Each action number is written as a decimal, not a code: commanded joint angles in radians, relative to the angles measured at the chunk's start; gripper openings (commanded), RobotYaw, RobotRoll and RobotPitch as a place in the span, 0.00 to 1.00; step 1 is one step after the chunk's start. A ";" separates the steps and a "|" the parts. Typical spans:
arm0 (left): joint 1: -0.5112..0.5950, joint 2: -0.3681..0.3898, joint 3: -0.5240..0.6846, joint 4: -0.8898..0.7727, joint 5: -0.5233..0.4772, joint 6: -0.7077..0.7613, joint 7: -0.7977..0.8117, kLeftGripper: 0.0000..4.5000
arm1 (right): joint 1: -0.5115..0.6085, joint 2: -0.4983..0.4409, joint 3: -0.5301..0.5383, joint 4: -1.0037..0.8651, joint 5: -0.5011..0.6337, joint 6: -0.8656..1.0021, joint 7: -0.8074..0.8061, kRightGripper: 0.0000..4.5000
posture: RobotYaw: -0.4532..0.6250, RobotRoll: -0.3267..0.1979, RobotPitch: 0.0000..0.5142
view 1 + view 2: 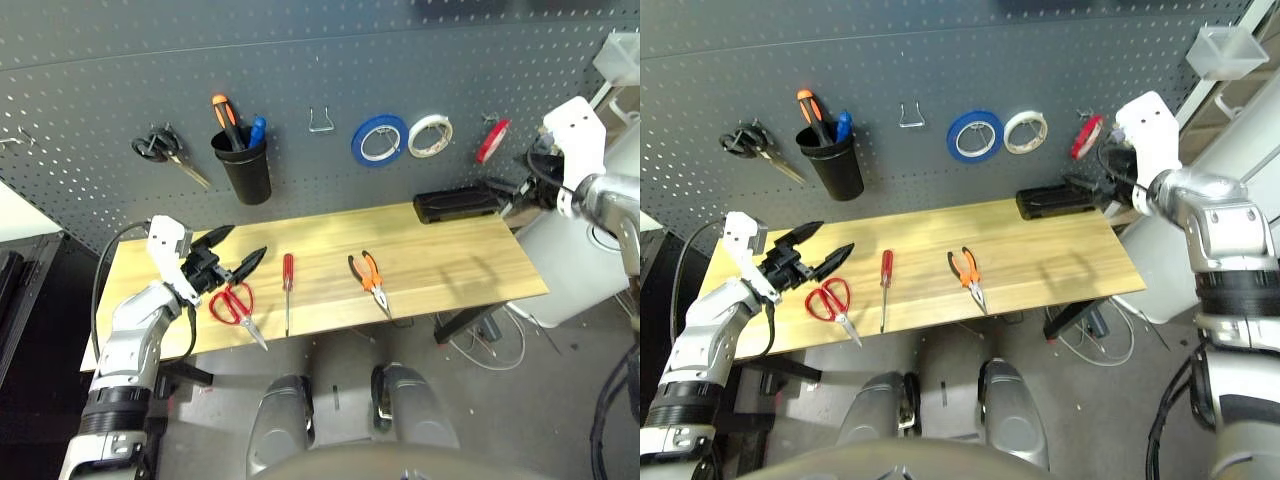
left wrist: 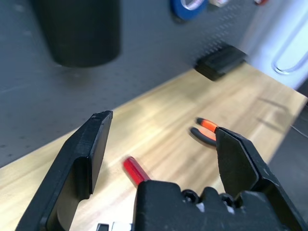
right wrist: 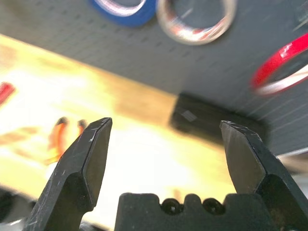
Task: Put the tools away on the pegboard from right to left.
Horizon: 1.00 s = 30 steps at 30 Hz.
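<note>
On the table's near middle, pliers [image 1: 372, 281] are listed: stiff, fairly heavy, best gripped at the rubbery orange handles; both the left gripper [image 1: 232, 251] and right gripper [image 3: 166, 139] are spread empty.

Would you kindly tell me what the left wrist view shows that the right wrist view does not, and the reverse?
Left wrist alone: the black cup on the pegboard and the left gripper, jaws open.
Right wrist alone: the right gripper, jaws open.
Shared: the pliers, screwdriver handle, blue tape roll, black case and wooden tabletop.
</note>
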<state>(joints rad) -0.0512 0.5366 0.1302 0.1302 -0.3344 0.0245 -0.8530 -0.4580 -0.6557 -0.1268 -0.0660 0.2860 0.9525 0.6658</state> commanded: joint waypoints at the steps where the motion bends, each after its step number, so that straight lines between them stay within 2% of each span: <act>1: 0.021 0.025 -0.013 -0.043 -0.010 0.022 -0.040 1.00 | 0.031 0.071 0.030 -0.056 0.014 0.109 -0.082 1.00 | 0.35 0.62 0.27; 6: 0.042 0.068 -0.034 -0.106 -0.009 0.074 -0.081 1.00 | 0.032 0.265 0.116 -0.040 -0.027 0.243 -0.249 1.00 | 0.37 0.62 0.33; 11: 0.054 0.071 -0.022 -0.173 -0.038 0.114 -0.077 1.00 | -0.005 0.386 0.201 0.061 -0.077 0.334 -0.362 1.00 | 0.39 0.62 0.38; 14: 0.079 0.080 -0.022 -0.223 -0.051 0.142 -0.081 1.00 | -0.030 0.451 0.215 0.132 -0.094 0.351 -0.405 1.00 | 0.40 0.62 0.41; 21: 0.140 0.105 -0.008 -0.314 -0.081 0.183 -0.088 1.00 | -0.083 0.528 0.270 0.285 -0.135 0.343 -0.455 1.00 | 0.43 0.62 0.44; 30: 0.190 0.117 -0.010 -0.377 -0.102 0.201 -0.091 1.00 | -0.171 0.620 0.255 0.563 -0.176 0.171 -0.505 1.00 | 0.46 0.62 0.45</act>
<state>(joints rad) 0.1200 0.6447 0.1198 -0.2248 -0.4304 0.2149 -0.9354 -0.6259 -0.0444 0.1363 0.4435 0.1277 1.1513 0.1721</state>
